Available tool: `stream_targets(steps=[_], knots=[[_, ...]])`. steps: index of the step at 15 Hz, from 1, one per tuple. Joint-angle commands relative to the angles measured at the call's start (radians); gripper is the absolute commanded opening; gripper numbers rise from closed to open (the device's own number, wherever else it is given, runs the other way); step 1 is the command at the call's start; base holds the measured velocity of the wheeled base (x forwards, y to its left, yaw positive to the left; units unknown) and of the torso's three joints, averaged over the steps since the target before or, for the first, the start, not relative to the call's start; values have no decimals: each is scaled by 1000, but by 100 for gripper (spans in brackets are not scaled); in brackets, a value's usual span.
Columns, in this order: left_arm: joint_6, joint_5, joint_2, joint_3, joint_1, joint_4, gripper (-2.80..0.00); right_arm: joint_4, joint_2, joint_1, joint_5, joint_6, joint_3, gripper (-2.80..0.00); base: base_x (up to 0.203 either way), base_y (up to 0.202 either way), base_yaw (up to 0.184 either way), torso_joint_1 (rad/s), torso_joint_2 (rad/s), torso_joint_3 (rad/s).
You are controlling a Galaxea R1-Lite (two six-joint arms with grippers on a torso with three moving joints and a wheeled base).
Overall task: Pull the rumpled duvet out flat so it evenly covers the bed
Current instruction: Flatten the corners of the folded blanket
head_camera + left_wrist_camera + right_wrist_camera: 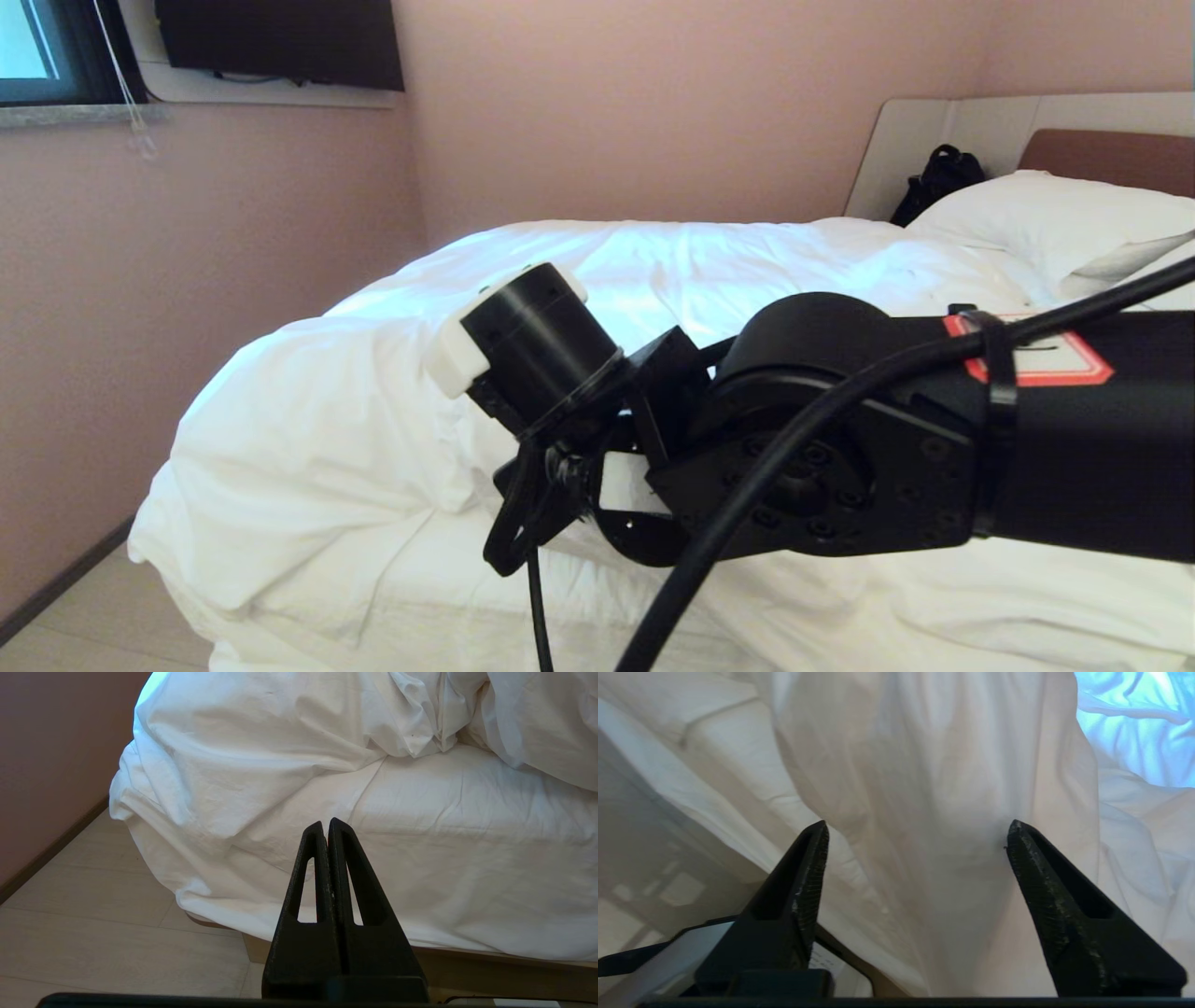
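Note:
The white duvet [653,271] lies over the bed, bunched thick at the near foot corner [308,439]. My right arm [840,439] reaches across in front of it; its fingers are hidden in the head view. In the right wrist view the right gripper [917,826] is open wide, and a hanging fold of the duvet [934,788] lies loose between its fingers, not clamped. My left gripper [327,823] is shut on nothing and hangs low before the bed's side. There it faces the rumpled duvet [233,742] and the flat sheet [467,849].
A pink wall [112,327] runs close along the far side of the bed's foot, with a strip of pale floor [93,933] between. White pillows [1046,219], a black bag [938,182] and the beige headboard [1102,154] are at the right. The bed base [467,961] shows below the sheet.

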Motion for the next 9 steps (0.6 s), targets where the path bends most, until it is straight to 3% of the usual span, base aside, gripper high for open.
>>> stream_targets(steps=[1, 9], knots=[[0, 1, 1, 0, -1, 0, -280, -1, 52, -21, -19, -15, -9, 0, 0, 0, 0, 0, 0, 0], [0, 1, -1, 0, 1, 0, -280, -78, 211, -191, 8, -14, -34, 0, 0, 0, 0, 0, 0, 0]])
